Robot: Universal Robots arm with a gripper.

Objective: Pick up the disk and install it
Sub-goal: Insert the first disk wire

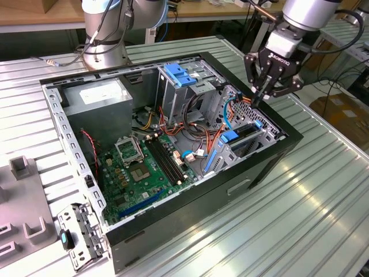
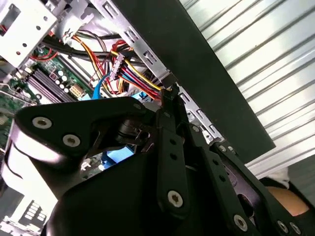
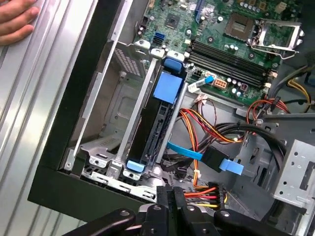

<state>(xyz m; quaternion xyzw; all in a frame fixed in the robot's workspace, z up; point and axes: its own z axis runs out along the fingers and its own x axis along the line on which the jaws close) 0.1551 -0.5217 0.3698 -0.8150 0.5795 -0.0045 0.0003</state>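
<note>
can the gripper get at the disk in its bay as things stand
Not as things stand: its fingers are shut on the black plug of the coloured cables and must let go first. The gripper hangs just above the case's edge by the drive cage, and the disk sits upright in its bay with its blue end tab exposed toward the open side. The orange and blue cables beside it could crowd the approach.

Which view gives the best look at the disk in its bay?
The first wrist view: the disk shows along its full length, seated in the metal bay between blue end tabs. In the exterior view the disk is small and partly screened by the cage. In the second wrist view the claw blocks it.
</note>
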